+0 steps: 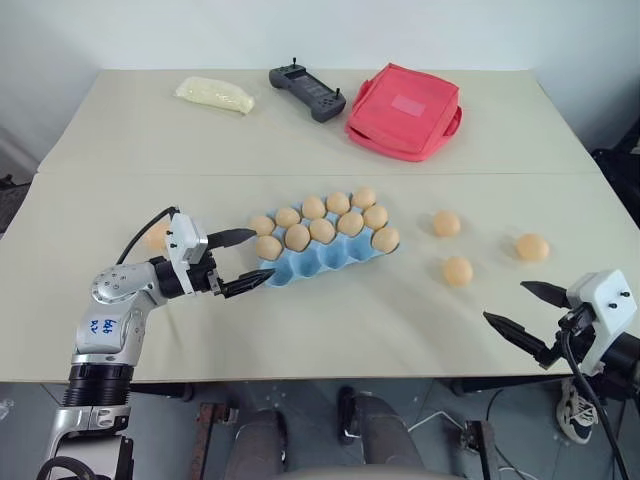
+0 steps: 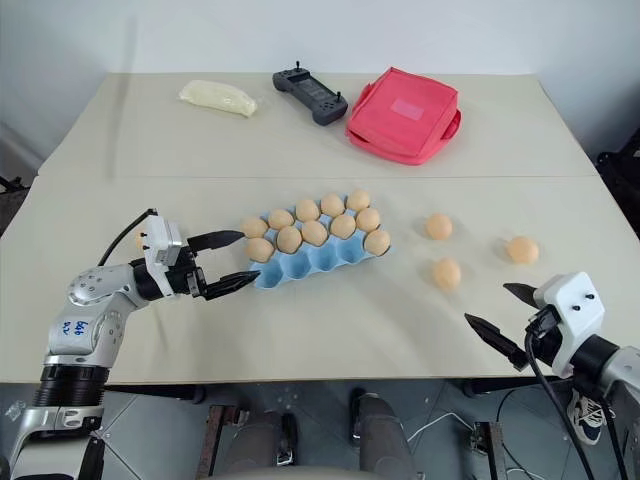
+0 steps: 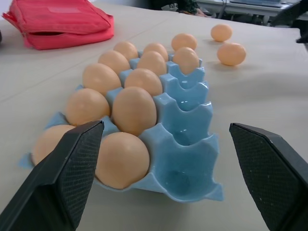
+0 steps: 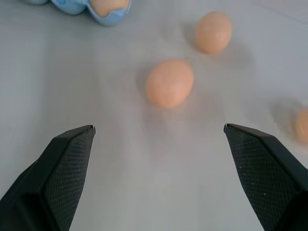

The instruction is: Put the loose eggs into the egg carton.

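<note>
Silver arms, white wrists, black jaws

Egg carton (image 1: 318, 258) sat mid-table (image 1: 300, 330), back two rows filled, near-edge row empty but for one egg at its right end. Three loose eggs (image 1: 457, 271) lay right of it toward the right edge; another egg (image 1: 157, 236) lay left of it. Pouch (image 1: 404, 111), controller (image 1: 307, 92) and bag (image 1: 214, 95) lined the far edge.
</note>
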`<control>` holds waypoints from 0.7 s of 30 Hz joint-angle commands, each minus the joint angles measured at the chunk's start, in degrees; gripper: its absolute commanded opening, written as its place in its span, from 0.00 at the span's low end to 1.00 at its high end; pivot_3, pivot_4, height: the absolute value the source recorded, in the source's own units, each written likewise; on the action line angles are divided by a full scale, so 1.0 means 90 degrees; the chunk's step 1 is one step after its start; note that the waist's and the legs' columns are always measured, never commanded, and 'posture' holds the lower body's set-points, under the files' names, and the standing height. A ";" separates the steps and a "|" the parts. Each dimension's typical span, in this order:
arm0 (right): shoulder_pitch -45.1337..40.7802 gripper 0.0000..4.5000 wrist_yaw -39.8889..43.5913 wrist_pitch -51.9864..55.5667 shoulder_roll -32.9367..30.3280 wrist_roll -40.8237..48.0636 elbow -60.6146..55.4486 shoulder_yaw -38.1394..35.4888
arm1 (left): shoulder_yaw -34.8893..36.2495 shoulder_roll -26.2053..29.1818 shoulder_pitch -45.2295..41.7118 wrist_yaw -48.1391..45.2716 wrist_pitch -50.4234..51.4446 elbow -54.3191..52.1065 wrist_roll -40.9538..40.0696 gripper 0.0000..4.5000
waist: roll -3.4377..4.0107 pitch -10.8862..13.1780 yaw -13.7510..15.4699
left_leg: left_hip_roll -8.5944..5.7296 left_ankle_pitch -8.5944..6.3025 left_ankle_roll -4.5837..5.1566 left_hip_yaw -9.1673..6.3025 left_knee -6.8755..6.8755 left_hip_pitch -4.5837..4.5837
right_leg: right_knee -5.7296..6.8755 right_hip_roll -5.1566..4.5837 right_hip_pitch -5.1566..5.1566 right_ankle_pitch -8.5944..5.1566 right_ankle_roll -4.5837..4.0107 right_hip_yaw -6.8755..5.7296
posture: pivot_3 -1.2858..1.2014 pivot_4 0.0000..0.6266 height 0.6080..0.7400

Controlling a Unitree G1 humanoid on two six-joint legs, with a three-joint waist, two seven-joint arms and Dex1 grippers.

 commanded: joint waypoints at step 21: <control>-0.3157 0.91 -0.0193 0.0042 -0.0001 -0.0905 0.2614 0.2606 | 0.0726 0.0317 0.1609 0.0580 0.0601 -0.1976 -0.0521 1.00 | 0.0000 0.0000 0.0015 | 0.0003 -0.0007 0.0003 0.0003 0.0001 -0.0004 | 0.0004 0.0005 -0.0010 0.0004 -0.0023 0.0011 | 0.52 0.24 1.00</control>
